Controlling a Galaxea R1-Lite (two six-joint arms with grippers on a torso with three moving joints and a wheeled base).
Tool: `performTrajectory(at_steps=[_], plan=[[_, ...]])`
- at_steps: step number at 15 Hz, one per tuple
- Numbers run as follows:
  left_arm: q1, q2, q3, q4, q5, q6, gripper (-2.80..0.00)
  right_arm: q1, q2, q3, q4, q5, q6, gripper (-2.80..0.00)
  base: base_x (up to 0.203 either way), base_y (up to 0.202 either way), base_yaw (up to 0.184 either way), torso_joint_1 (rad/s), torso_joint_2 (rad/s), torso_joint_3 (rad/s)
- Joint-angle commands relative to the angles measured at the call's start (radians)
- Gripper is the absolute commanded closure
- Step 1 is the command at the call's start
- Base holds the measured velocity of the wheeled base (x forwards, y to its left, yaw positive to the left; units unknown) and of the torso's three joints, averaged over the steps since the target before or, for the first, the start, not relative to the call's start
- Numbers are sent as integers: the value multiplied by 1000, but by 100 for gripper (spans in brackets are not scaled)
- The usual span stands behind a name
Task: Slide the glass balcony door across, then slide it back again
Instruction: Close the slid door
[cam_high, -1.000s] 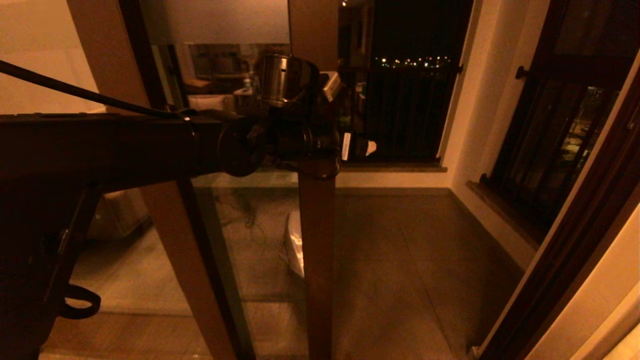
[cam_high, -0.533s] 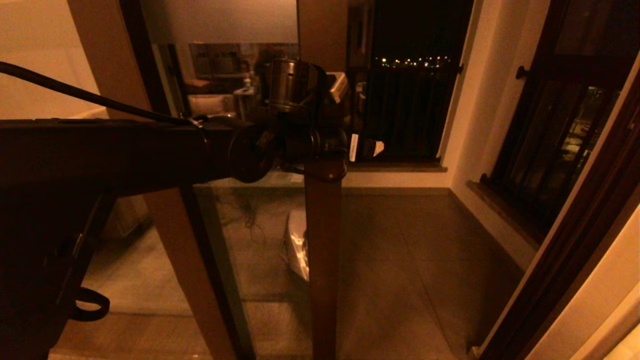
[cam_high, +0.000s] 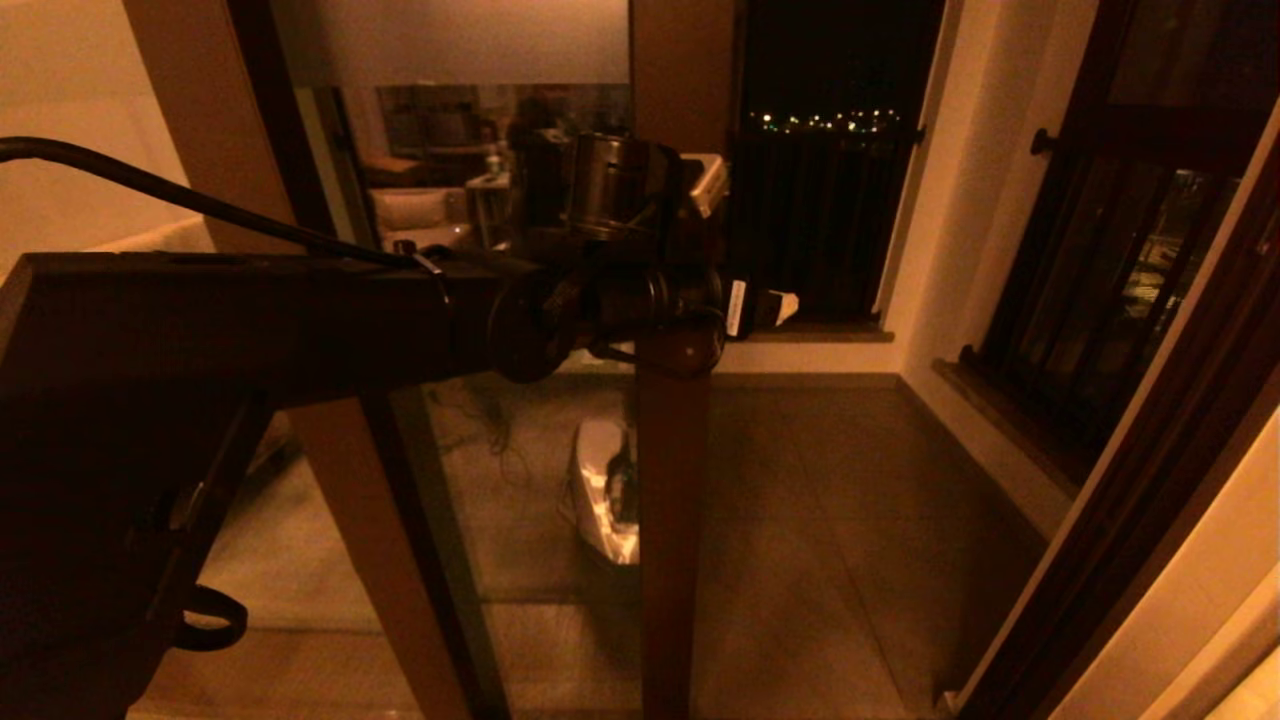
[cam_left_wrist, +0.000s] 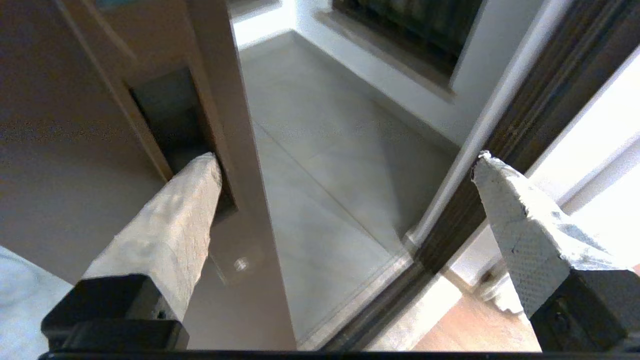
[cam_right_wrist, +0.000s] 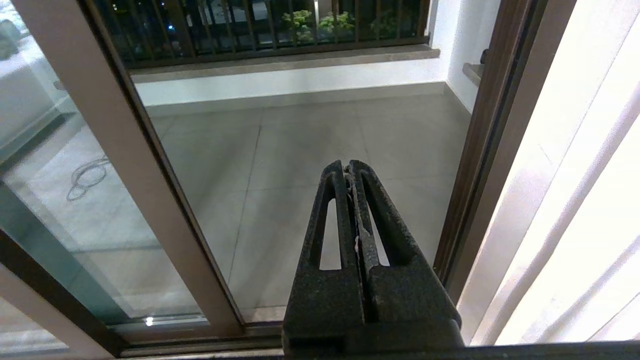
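The glass balcony door (cam_high: 668, 560) stands partly across the opening, its brown stile upright in the middle of the head view and a frosted band (cam_high: 450, 40) along the top of its glass. My left arm reaches in from the left to that stile. The left gripper (cam_high: 745, 305) (cam_left_wrist: 347, 159) is open and straddles the stile's edge. One padded finger (cam_left_wrist: 190, 200) sits in the recessed handle slot (cam_left_wrist: 170, 115) above a small screw (cam_left_wrist: 241, 263); the other finger (cam_left_wrist: 505, 200) hangs free in the open doorway. The right gripper (cam_right_wrist: 348, 166) is shut and empty, low, facing the open doorway.
The dark door jamb (cam_high: 1150, 480) bounds the opening on the right, with a barred window (cam_high: 1110, 260) beyond it. A fixed brown-framed pane (cam_high: 340, 480) stands to the left. A white object (cam_high: 600, 490) lies on the balcony floor behind the glass. A balcony railing (cam_high: 820, 220) closes the far side.
The door's stile has slid to the right, narrowing the opening, and my left arm and gripper have moved right with it.
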Motion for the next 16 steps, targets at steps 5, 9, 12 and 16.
performTrajectory(at_steps=[5,9,12,16], plan=[[-19,6,1,-21,5,0,-280,0,1,0,0,0,0,0,0,0,0,0,0,0],[-38,-34,4,-17,11,-2,-280,0,1,0,0,0,0,0,0,0,0,0,0,0],[-45,-127,75,-7,17,-34,-280,0,1,0,0,0,0,0,0,0,0,0,0,0],[-44,-375,392,-11,69,-67,-280,0,1,0,0,0,0,0,0,0,0,0,0,0]])
